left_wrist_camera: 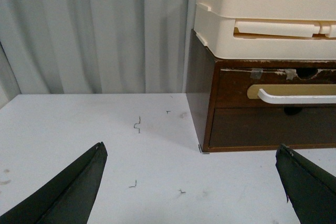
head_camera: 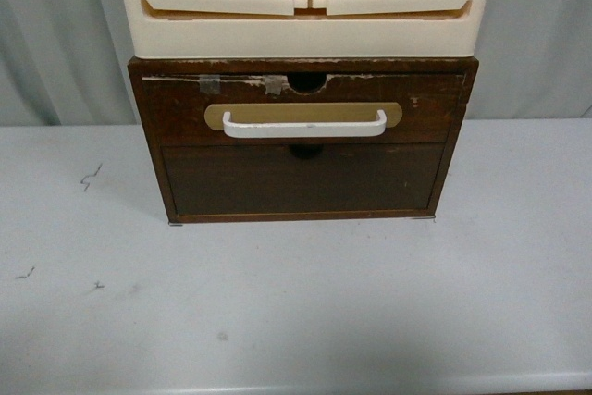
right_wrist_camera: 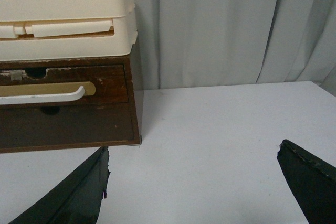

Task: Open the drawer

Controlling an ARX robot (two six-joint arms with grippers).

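The drawer (head_camera: 185, 113) is a wide shallow dark-brown front with a white bar handle (head_camera: 303, 127) on a tan oval plate, a chipped top edge, a half-round notch and tape bits. It sits shut in the dark-brown cabinet. It also shows in the left wrist view (left_wrist_camera: 236, 85) and the right wrist view (right_wrist_camera: 110, 85). Neither arm shows in the front view. My left gripper (left_wrist_camera: 191, 153) is open and empty above the table, short of the cabinet's left corner. My right gripper (right_wrist_camera: 191, 150) is open and empty, off the cabinet's right corner.
A plain dark-brown panel (head_camera: 301, 178) without a handle sits below the drawer. Cream plastic drawers (head_camera: 305, 6) stand on top of the cabinet. The white table (head_camera: 296, 302) carries a few small dark marks (head_camera: 90, 176). Grey curtains (left_wrist_camera: 94, 30) hang behind.
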